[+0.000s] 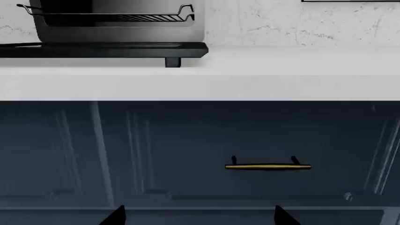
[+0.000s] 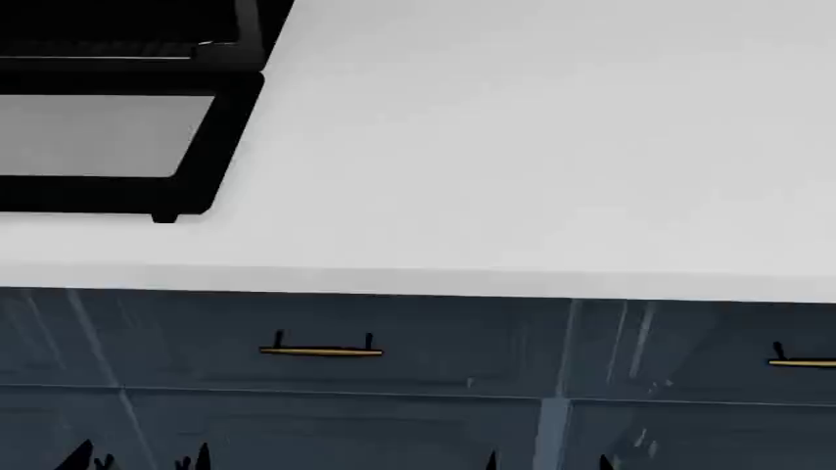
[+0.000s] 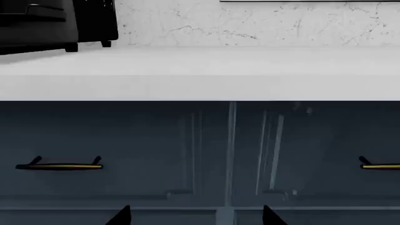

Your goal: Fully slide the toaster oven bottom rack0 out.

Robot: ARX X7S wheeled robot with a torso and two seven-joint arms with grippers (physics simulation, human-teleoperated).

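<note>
The black toaster oven (image 1: 125, 33) stands on the white countertop, with its door (image 1: 106, 49) folded down flat. The dark wire bottom rack0 (image 1: 119, 18) sits inside the cavity. In the head view the toaster oven (image 2: 242, 29) is at the far left and its door's grey glass pane (image 2: 98, 132) faces up. It also shows in the right wrist view (image 3: 62, 23). My left gripper (image 1: 198, 216) is open and empty, low in front of the cabinet drawers. My right gripper (image 3: 196, 216) is also open and empty there. Both are far below the oven, and only their fingertips show in the head view.
The white countertop (image 2: 523, 147) spreads right of the oven, with a marbled wall (image 1: 300, 23) behind it. Blue-grey drawers below carry brass handles (image 2: 321, 351) (image 2: 804, 362). One handle (image 1: 267, 166) is ahead of my left gripper, and another handle (image 3: 59, 165) is near my right.
</note>
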